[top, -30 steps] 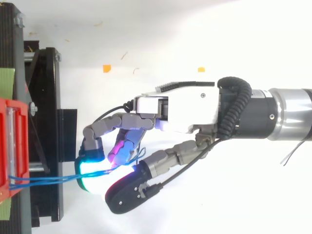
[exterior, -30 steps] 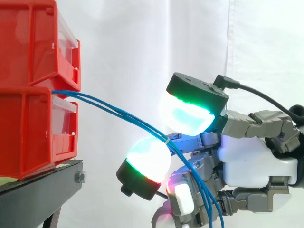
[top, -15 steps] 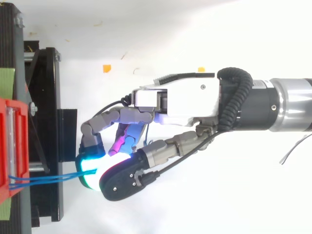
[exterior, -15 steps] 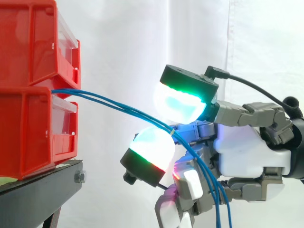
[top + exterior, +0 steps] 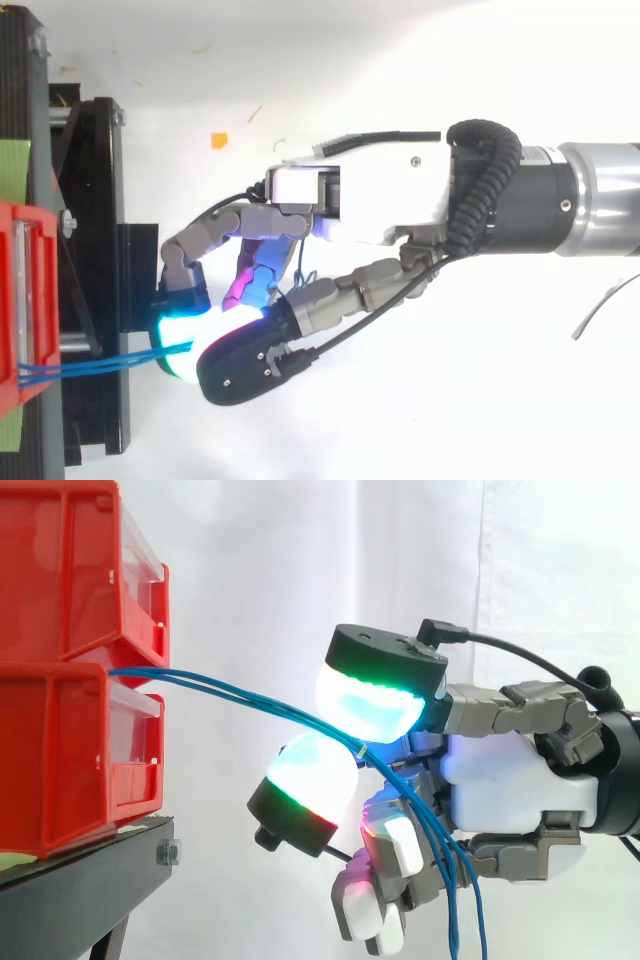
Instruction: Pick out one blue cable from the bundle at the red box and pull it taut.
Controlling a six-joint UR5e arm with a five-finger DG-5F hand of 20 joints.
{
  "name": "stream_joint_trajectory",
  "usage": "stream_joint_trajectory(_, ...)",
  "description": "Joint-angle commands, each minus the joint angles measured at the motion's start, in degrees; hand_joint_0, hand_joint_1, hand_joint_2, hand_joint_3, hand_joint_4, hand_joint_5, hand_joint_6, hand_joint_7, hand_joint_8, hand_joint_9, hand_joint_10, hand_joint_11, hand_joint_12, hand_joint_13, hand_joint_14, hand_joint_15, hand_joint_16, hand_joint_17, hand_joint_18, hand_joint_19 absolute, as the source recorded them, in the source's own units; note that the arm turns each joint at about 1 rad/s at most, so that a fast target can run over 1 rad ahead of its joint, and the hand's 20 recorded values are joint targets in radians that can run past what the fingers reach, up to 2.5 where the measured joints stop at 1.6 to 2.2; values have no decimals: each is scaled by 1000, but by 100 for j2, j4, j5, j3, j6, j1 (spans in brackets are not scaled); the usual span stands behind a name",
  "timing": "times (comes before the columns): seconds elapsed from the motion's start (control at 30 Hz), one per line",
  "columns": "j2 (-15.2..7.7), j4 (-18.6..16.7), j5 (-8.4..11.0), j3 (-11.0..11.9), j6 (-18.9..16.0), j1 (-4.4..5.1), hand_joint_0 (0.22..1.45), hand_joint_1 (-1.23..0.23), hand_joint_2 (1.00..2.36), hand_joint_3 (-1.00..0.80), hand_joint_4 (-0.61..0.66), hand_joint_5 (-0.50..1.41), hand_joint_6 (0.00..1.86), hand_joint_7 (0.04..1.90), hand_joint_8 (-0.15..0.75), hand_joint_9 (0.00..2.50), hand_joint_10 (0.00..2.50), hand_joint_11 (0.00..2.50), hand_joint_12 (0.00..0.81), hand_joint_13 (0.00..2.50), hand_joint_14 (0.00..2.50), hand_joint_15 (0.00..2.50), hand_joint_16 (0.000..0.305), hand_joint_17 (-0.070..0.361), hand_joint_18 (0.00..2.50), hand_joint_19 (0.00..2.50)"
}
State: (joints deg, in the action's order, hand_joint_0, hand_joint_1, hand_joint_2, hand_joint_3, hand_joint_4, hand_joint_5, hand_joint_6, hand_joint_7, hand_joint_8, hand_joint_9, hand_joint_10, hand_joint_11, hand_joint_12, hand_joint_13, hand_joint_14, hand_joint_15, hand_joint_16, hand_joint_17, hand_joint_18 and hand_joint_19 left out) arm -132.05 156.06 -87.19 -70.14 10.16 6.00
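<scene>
Blue cables (image 5: 232,695) sag from between 2 stacked red bins (image 5: 70,740) on a black stand (image 5: 80,885) across to the hand (image 5: 510,790). Its curled thumb and a finger clamp their glowing pads (image 5: 365,695) on the bundle, and the loose ends hang past the palm.

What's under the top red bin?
A second red bin, on the black stand. Blue cables come out at the seam between the bins and arch to the hand, which pinches them between its pads. Where they are fixed inside is covered.
</scene>
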Motion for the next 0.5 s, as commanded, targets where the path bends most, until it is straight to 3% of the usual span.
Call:
stream_joint_trajectory(0.0, 4, 12, 0, 35, 30, -11, 642, -519, 1008, -199, 162, -56, 658, 1085, 325, 1198, 20, 544, 381, 982, 15, 380, 60, 135, 702, 764)
stream_joint_trajectory(0.27, 4, 416, -132, 334, 126, -81, 641, -510, 1009, -178, 183, -83, 757, 926, 323, 1179, 24, 592, 377, 965, 16, 402, 60, 135, 701, 781)
stream_joint_trajectory(0.47, 4, 618, -140, 405, 153, -99, 634, -516, 1010, -153, 204, -95, 794, 865, 321, 1180, 22, 620, 379, 965, 16, 407, 60, 136, 711, 778)
